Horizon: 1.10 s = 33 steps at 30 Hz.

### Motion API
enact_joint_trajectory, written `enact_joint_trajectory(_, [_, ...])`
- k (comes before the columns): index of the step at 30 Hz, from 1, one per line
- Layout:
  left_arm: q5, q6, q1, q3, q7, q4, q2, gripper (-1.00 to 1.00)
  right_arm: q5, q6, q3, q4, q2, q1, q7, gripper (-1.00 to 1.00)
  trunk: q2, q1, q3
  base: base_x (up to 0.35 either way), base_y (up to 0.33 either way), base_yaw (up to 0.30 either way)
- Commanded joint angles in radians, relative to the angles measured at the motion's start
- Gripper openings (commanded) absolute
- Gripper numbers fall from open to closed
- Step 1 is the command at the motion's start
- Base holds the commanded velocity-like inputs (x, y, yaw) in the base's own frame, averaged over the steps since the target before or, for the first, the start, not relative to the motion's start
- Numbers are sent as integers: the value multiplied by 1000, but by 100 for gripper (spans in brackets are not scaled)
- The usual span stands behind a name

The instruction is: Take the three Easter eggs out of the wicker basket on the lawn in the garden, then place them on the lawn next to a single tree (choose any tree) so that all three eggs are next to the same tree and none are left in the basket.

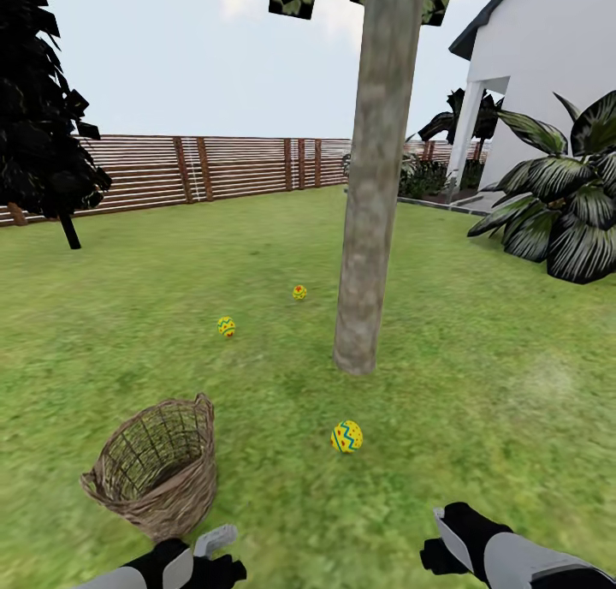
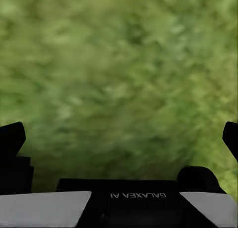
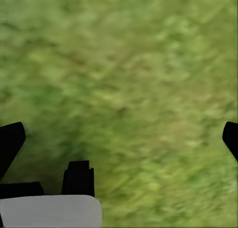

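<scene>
Three yellow patterned Easter eggs lie on the lawn (image 1: pixel 479 383) around the tree (image 1: pixel 370 229). One egg (image 1: pixel 346 436) is in front of the trunk, a second egg (image 1: pixel 226 325) lies to its left, and a third egg (image 1: pixel 299 292) sits farther back. The wicker basket (image 1: pixel 158 473) stands tilted at the lower left, and I see nothing inside it. My left gripper (image 2: pixel 119 138) is open over bare grass, just below the basket in the head view. My right gripper (image 3: pixel 119 138) is open too, low at the right, holding nothing.
A brown slatted fence (image 1: pixel 214 165) runs across the back. A dark cypress (image 1: pixel 43 118) stands at the far left. A broad-leaved palm shrub (image 1: pixel 565 212) and a white house (image 1: pixel 547 75) are at the right.
</scene>
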State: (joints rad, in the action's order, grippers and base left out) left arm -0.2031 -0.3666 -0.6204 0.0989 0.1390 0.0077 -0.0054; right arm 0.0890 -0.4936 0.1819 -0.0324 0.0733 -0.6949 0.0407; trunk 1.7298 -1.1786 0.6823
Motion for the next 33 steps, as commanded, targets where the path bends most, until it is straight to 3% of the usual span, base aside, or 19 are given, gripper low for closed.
enact_joint_trajectory(1, [-2,-3,-1,8,0,7,0,100,8,0,9,5,-2,0,-11,100,-7,4,-2,0,0,0])
enact_joint_trajectory(7, [-2,-2,-1,7,-5,23,-1,100,-35,9,24,32,-3,0,-81,100,-49,27,-21,0,0,0])
enact_joint_trajectory(11, [-2,21,-1,7,-9,37,-1,100,-48,10,26,34,3,0,-210,100,-77,42,-34,0,0,0])
enact_joint_trajectory(13, [-1,40,0,7,-17,42,-1,100,-58,11,27,34,4,0,-210,100,-91,50,-40,0,0,0])
enact_joint_trajectory(18, [-4,92,1,8,-201,45,-1,100,-64,12,27,34,2,0,-202,100,-126,69,-56,0,0,0])
enact_joint_trajectory(19, [-4,97,1,8,-215,46,-1,100,-64,12,27,34,2,0,-202,100,-133,73,-59,0,0,0])
enact_joint_trajectory(25, [-3,102,2,7,-116,46,-4,100,-64,12,25,34,5,0,-202,100,-175,96,-78,0,0,0])
enact_joint_trajectory(33, [-1,103,2,6,-101,47,-7,100,-65,12,27,35,4,0,-202,100,-231,127,-103,0,0,0])
